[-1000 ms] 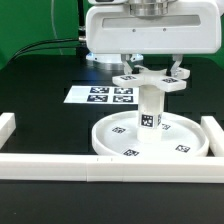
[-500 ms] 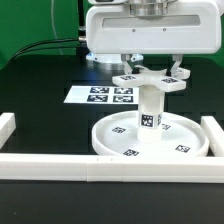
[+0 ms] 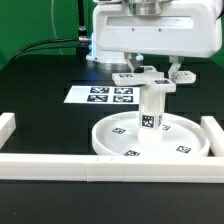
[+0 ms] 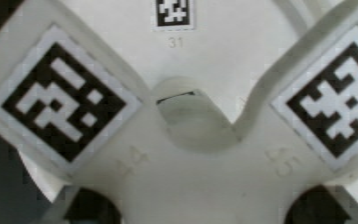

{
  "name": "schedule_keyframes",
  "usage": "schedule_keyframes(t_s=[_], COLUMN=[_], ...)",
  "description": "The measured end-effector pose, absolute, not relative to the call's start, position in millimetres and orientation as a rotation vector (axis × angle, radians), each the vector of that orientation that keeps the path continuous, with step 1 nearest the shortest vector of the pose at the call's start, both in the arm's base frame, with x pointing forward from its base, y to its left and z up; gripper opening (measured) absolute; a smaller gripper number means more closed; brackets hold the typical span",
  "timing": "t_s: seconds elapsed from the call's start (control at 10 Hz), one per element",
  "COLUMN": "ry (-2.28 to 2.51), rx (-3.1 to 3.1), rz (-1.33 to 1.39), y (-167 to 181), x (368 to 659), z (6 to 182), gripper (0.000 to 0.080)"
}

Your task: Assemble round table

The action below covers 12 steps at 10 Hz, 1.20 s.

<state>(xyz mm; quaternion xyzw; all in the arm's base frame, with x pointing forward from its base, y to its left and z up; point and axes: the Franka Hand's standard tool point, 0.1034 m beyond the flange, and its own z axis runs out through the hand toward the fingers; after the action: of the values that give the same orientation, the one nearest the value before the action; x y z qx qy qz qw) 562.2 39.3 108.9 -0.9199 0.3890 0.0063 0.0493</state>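
Observation:
The large round rimmed disc [image 3: 108, 146] lies flat on the black table. The short cylindrical post [image 3: 151, 108] stands upright at its centre. The cross-shaped piece [image 3: 148, 80] sits level on top of the post. My gripper [image 3: 153, 70] comes straight down over it, one finger at each side of the piece, and looks shut on it. In the wrist view the cross-shaped piece [image 4: 194, 130] with its tags fills the picture between the gripper's [image 4: 202, 200] dark fingertips.
The marker board [image 3: 100, 96] lies behind the disc toward the exterior view's left. Long white border bars run along the front [image 3: 60, 166] and stand at both sides [image 3: 212, 130]. A green wall and cables are at the back.
The gripper body has turned and the cross-shaped piece has turned a little on top of the post. The disc and post stay in place.

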Motion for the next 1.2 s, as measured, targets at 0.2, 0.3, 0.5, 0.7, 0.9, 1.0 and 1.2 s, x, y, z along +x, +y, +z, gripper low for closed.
schedule_keyframes(t_s=[0.2, 0.3, 0.5, 0.7, 0.9, 1.0, 1.2], ry=[1.565, 1.712, 1.949, 2.045, 2.170, 2.245, 2.478], rx=[-2.566, -2.469, -2.271, -2.182, -2.054, -1.969, -1.630], rz=[0.024, 0.023, 0.034, 0.046, 0.064, 0.075, 0.085], y=[38.3, 38.2, 37.8, 37.8, 37.9, 37.8, 37.1], x=[562.1, 562.7, 563.2, 563.2, 563.3, 563.3, 562.9], z=[107.9, 107.9, 107.7, 107.6, 107.6, 107.5, 106.6], gripper=[0.0446, 0.0446, 0.0446, 0.0446, 0.0446, 0.0446, 0.0446])
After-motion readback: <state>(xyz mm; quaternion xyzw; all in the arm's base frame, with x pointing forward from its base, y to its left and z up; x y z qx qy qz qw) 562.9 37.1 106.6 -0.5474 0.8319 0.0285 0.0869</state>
